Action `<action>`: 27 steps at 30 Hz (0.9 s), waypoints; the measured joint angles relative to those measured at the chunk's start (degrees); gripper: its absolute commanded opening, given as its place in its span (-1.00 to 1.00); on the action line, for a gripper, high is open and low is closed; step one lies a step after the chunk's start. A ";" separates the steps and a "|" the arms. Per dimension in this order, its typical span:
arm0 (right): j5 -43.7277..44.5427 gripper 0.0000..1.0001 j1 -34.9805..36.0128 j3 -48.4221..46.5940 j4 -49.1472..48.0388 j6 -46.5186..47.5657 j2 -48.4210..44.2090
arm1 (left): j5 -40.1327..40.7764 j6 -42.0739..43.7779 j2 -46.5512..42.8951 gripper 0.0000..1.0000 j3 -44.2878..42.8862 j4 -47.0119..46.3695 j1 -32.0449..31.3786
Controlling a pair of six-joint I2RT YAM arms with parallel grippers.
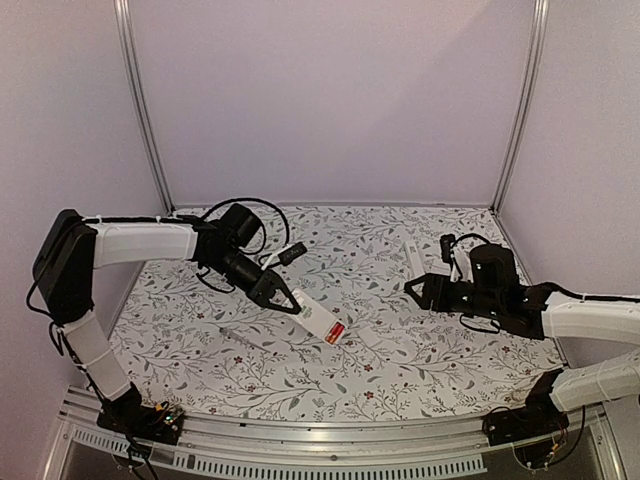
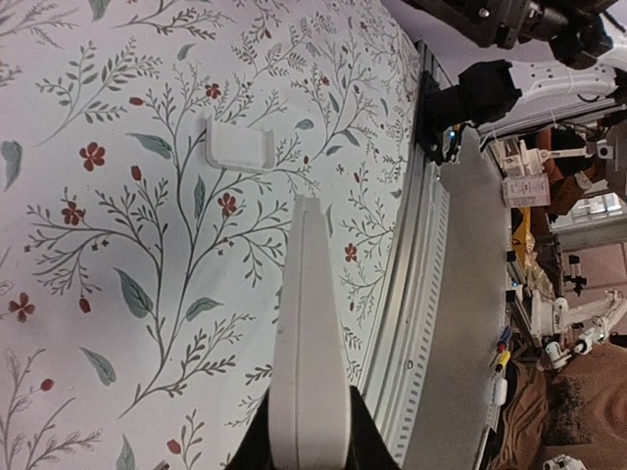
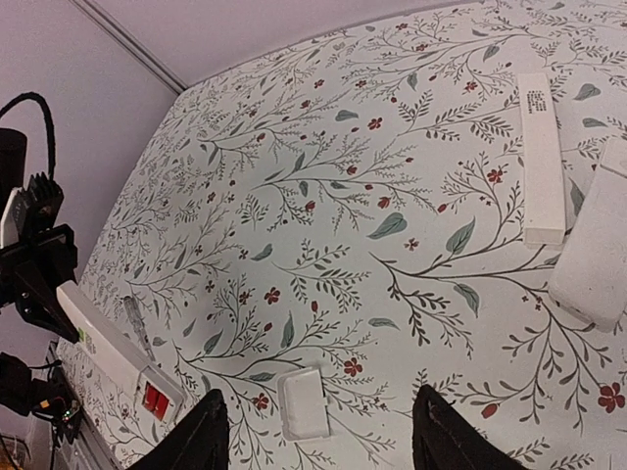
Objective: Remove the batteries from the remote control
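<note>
My left gripper (image 1: 285, 297) (image 2: 309, 446) is shut on one end of a white remote control (image 1: 318, 320) (image 2: 309, 333) and holds it above the floral table. Its battery compartment is uncovered, and red batteries (image 1: 336, 333) (image 3: 154, 399) show inside, near the remote's free end. The small white battery cover (image 3: 302, 403) (image 2: 237, 147) lies flat on the table. My right gripper (image 1: 420, 290) (image 3: 323, 441) hangs open above the table to the right of that cover, with nothing between its fingers.
Two more white remotes (image 3: 542, 157) (image 3: 593, 259) lie at the back right of the table (image 1: 412, 250). An aluminium rail (image 1: 300, 440) (image 2: 421, 294) runs along the near edge. Lilac walls close in the back and sides.
</note>
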State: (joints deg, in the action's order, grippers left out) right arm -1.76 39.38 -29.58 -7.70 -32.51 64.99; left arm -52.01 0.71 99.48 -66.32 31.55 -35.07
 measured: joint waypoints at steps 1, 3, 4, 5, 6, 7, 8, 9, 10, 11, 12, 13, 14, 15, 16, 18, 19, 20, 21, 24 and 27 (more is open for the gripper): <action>-0.02 0.25 -0.04 0.44 0.00 0.00 0.02 | -0.26 0.17 0.28 -0.86 0.00 0.79 -0.28; -0.04 0.25 -0.09 0.92 -0.04 0.00 0.17 | -0.90 0.37 0.83 -0.76 0.00 1.68 -0.68; -0.09 0.25 -0.11 0.94 -0.26 0.00 0.44 | -1.40 0.59 1.27 -0.73 0.00 2.25 -0.79; -0.13 0.25 -0.11 0.94 -0.55 0.00 0.74 | -1.77 0.98 1.81 -0.72 -0.09 2.75 -0.81; -0.20 0.25 -0.13 0.94 -0.76 0.00 1.03 | -2.10 1.53 2.62 -0.71 -0.31 3.56 -0.81; -0.24 0.25 -0.13 0.94 -1.05 0.00 1.44 | -2.36 2.01 3.61 -0.71 -0.63 4.39 -0.81; -0.26 0.25 -0.13 0.94 -1.29 0.00 1.86 | -2.60 2.47 4.96 -0.70 -1.22 5.46 -0.81; -0.26 0.25 -0.13 0.94 -1.46 0.00 2.27 | -2.69 2.80 6.29 -0.69 -1.68 6.12 -0.83; -0.28 0.25 -0.13 0.94 -1.64 -0.02 2.69 | -2.67 3.17 7.69 -0.67 -2.10 6.80 -0.83; -0.31 0.25 -0.15 0.94 -1.84 -0.02 3.15 | -2.62 3.43 8.87 -0.64 -2.32 7.34 -0.83; -0.31 0.25 -0.15 0.96 -1.99 -0.04 3.45 | -2.58 3.76 9.77 -0.61 -2.45 7.78 -0.83; -0.33 0.25 -0.15 1.05 -2.25 -0.07 3.69 | -2.47 3.91 10.54 -0.57 -2.67 8.33 -0.83; -0.39 0.25 -0.15 1.20 -2.56 -0.17 3.82 | -2.43 3.96 11.28 -0.54 -2.93 8.81 -0.83; -0.44 0.25 -0.15 1.33 -2.73 -0.26 3.82 | -2.38 4.07 11.80 -0.50 -3.21 9.16 -0.83; -0.48 0.25 -0.15 1.46 -3.04 -0.42 3.82 | -2.36 4.13 12.24 -0.41 -3.63 9.51 -0.83; -0.55 0.25 -0.15 1.73 -3.63 -0.66 3.82 | -1.92 3.98 13.03 -0.29 -4.59 9.62 -0.83; -0.55 0.25 -0.15 1.88 -3.85 -0.72 3.82 | -1.14 3.39 13.42 -0.22 -5.18 9.49 -0.83; -0.55 0.25 -0.15 1.95 -3.93 -0.85 3.82 | -0.52 3.17 13.75 -0.12 -5.68 9.40 -0.83; -0.57 0.25 -0.15 2.01 -4.00 -0.92 3.82 | 0.37 2.62 14.14 -0.05 -6.23 9.14 -0.83; -0.61 0.26 -0.15 2.10 -4.37 -0.96 3.82 | 3.67 0.76 14.93 0.12 -7.65 7.78 -0.83; -0.81 0.27 -0.17 2.32 -4.57 -0.94 3.82 | 8.11 -1.70 14.80 0.30 -7.91 5.29 -0.81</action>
State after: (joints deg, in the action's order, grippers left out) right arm -2.57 39.20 -27.27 -12.27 -33.45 68.82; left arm -43.90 -0.99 114.28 -74.24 36.84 -35.88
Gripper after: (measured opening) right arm 0.630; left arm 0.579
